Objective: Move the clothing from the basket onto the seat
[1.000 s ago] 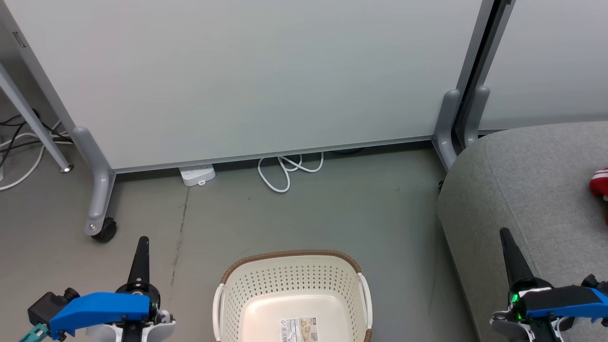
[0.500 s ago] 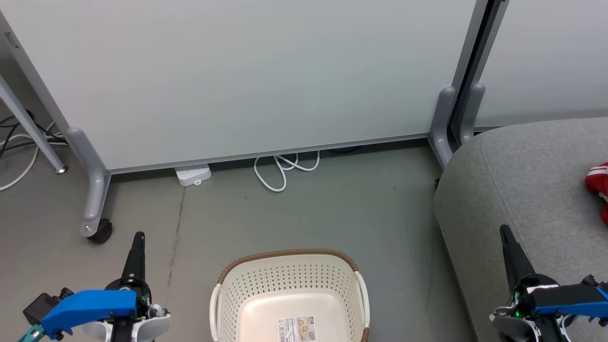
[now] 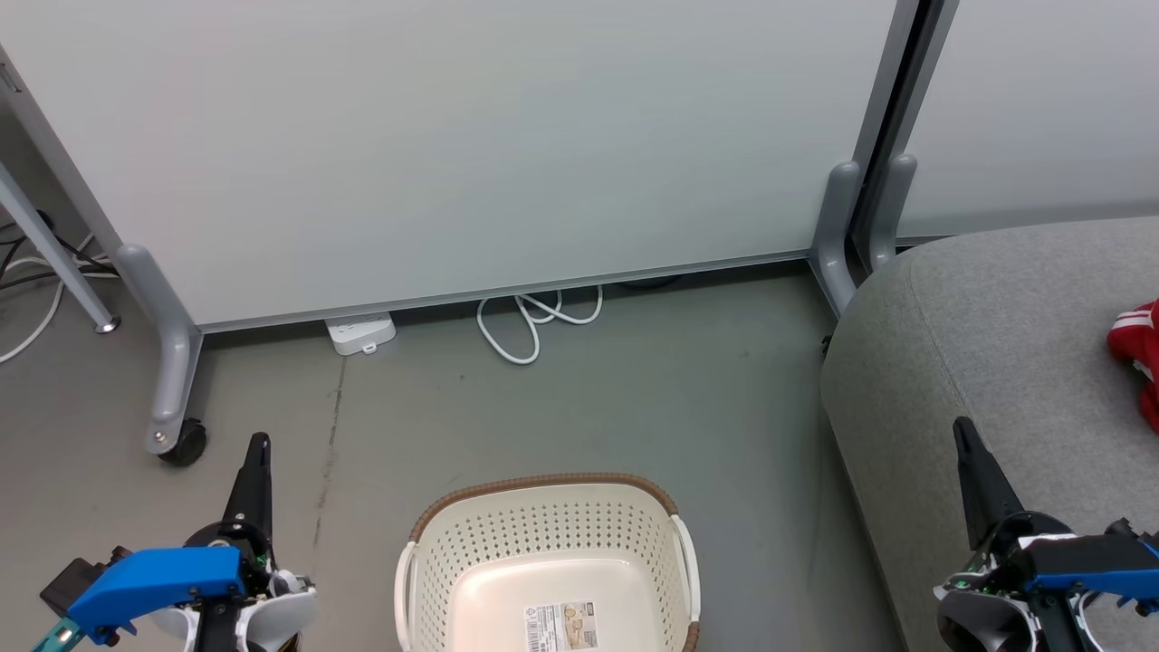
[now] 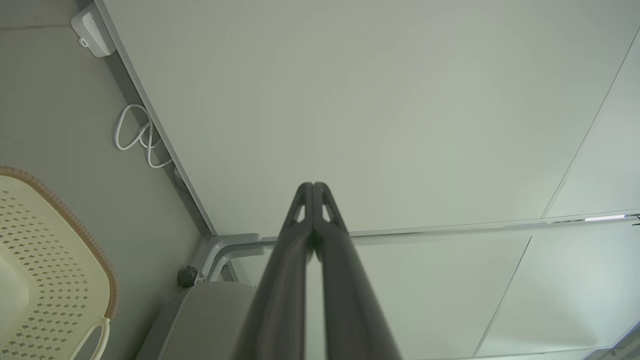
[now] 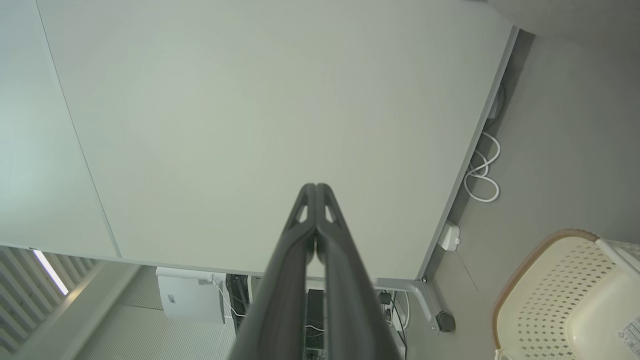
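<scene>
- Head view: the basket point(image 3: 543, 481) sits on the floor at bottom centre. The part of its cream floor in view is bare except for a paper label point(image 3: 561, 627). Its near end is cut off by the frame.
- The clothing point(image 3: 1135, 348), red with white stripes, lies on the grey seat point(image 3: 996, 344) at the right edge, well apart from the basket.
- Judged from this, the move looks done or nearly done. Whether every garment is on the seat cannot be told.
- Only a crumpled bit of the clothing shows, running roughly up and down the frame's right edge. Its true long axis and which way it points cannot be told.
- The left gripper point(image 3: 257, 445), lower left, and the right gripper point(image 3: 962, 436), lower right, point up the frame. In each wrist view the fingers are pressed together at the tips, gripping nothing.
</scene>
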{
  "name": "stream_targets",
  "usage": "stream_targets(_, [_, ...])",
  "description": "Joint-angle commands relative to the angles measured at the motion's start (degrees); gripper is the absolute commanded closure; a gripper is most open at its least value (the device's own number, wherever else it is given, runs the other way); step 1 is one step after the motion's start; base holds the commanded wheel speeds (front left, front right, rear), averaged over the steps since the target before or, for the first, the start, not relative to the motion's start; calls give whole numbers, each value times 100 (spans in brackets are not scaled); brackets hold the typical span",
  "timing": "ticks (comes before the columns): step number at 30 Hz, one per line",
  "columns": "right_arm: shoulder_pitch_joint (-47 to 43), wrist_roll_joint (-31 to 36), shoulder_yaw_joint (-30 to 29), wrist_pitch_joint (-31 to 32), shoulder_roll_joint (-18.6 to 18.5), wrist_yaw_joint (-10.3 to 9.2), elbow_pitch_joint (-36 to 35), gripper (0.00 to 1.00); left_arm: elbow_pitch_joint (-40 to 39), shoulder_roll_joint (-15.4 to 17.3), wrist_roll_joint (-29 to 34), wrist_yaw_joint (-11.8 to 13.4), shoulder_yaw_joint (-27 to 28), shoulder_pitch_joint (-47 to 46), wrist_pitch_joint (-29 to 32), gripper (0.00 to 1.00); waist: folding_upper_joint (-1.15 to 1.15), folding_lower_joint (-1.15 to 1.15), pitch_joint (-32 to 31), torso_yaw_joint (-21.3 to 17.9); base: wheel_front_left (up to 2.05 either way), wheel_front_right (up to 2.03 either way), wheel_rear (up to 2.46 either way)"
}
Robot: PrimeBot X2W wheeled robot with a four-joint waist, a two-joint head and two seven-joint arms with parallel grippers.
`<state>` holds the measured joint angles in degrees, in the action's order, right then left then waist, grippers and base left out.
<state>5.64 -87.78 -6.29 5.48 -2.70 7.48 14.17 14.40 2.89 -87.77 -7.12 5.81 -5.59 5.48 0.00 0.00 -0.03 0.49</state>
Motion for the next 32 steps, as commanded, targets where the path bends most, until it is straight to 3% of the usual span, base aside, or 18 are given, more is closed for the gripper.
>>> stream_targets(1, [64,-113,-19,37,-31,2,-16,100,-35,-2,-113,-53,40,-76,35,100,0,0,2,-6,0,0,0])
stream_targets(11, [111,-493,-36,132,-32,2,-12,100,-41,-3,-490,-61,94,-103,133,100,0,0,18,-49,0,0,0])
stream_targets(32, [101,-469,-32,128,-32,2,-12,100,-41,-3,-467,-61,90,-103,129,100,0,0,18,-49,0,0,0])
